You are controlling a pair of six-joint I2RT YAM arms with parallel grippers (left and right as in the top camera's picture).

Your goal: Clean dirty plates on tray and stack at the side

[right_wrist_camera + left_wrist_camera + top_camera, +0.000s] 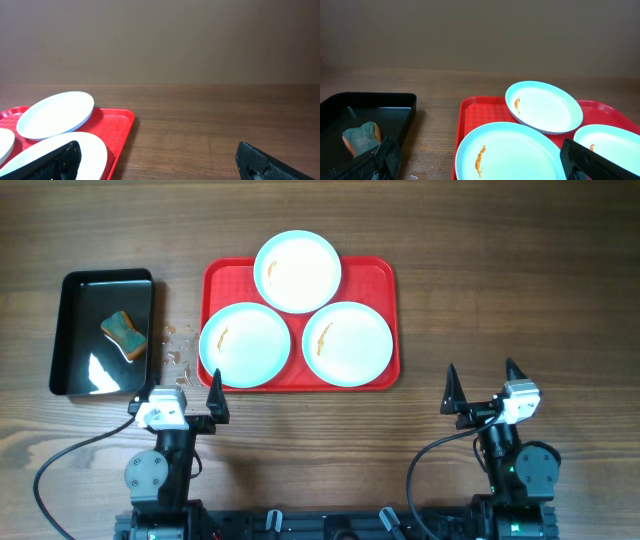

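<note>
Three pale blue-white plates lie on the red tray [385, 280]: a far one [297, 271] resting partly over a front-left one [245, 344] and a front-right one [347, 343]. Each carries a small orange-brown smear. My left gripper [184, 391] stands open near the table's front, just short of the tray's front-left corner, holding nothing. My right gripper [483, 387] is open and empty too, to the right of the tray over bare wood. The left wrist view has the front-left plate [512, 152] between its fingers [387, 157], with the tray [475, 107] beneath.
A glossy black bin [75, 290] stands left of the tray with an orange-and-teal sponge [125, 335] inside. Small wet specks [178, 350] dot the wood between bin and tray. Bare wooden table lies right of the tray.
</note>
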